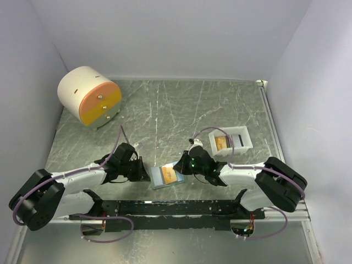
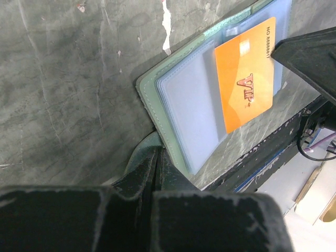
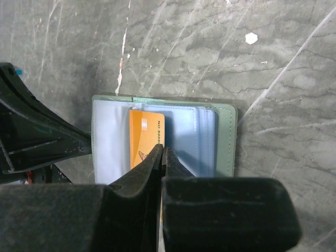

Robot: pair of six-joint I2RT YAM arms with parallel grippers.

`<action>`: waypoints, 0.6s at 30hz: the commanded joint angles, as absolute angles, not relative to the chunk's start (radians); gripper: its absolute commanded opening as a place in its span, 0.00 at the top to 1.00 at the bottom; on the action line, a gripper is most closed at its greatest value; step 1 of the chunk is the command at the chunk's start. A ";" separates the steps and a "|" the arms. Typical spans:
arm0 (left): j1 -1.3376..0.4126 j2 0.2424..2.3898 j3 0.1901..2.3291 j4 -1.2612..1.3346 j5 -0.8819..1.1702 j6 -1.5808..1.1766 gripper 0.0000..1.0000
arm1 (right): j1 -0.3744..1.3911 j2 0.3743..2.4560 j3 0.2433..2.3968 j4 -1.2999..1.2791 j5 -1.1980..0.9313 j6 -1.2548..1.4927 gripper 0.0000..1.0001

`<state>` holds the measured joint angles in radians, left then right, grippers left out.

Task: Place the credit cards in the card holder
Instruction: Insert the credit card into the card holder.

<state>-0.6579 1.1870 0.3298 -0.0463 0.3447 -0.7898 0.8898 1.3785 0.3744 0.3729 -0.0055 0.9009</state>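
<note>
1. Nearest us in the left wrist view are the black left fingers (image 2: 140, 176). They are pressed together with no gap showing, and their tips close on the near green edge of the small folding card holder (image 2: 184, 100). It is sage grey-green outside and pale blue inside, and it lies open on the grey-green marbled surface (image 1: 181, 104).
2. In the right wrist view the black right fingers (image 3: 139, 176) are also closed tight and carry a card between them. Their tips pinch one long edge of a thin orange-gold credit card (image 3: 144, 136) printed "VIP".
3. That credit card is held tilted above the pale blue inside of the card holder, over its clear sleeves. We cannot tell whether any of its edges is already tucked into a pocket.
4. From above, we see the card holder between the two sets of fingers, close to the surface's near edge. The left fingers meet its left edge, and the right fingers reach in over it from the right.
5. A small white rectangular tray (image 1: 246, 142) stands on the surface beyond the right arm, apart from the card holder. Another orange card (image 1: 221, 143) lies in it.
6. A round cream-and-orange drawer cabinet (image 1: 91, 102) sits at the far left corner, well apart from everything else.
</note>
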 commanded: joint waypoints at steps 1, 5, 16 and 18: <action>-0.656 1.188 0.323 -0.026 0.338 -0.784 0.93 | 0.895 1.327 0.347 0.393 0.028 0.935 1.00; -0.657 1.197 0.323 -0.021 0.341 -0.784 0.93 | 0.898 1.347 0.334 0.423 0.005 0.954 1.00; -0.658 1.212 0.322 -0.002 0.351 -0.790 0.93 | 0.914 1.408 0.346 0.494 0.021 1.006 1.00; -0.658 1.212 0.319 0.002 0.353 -0.794 0.93 | 0.922 1.424 0.341 0.529 0.021 1.027 1.00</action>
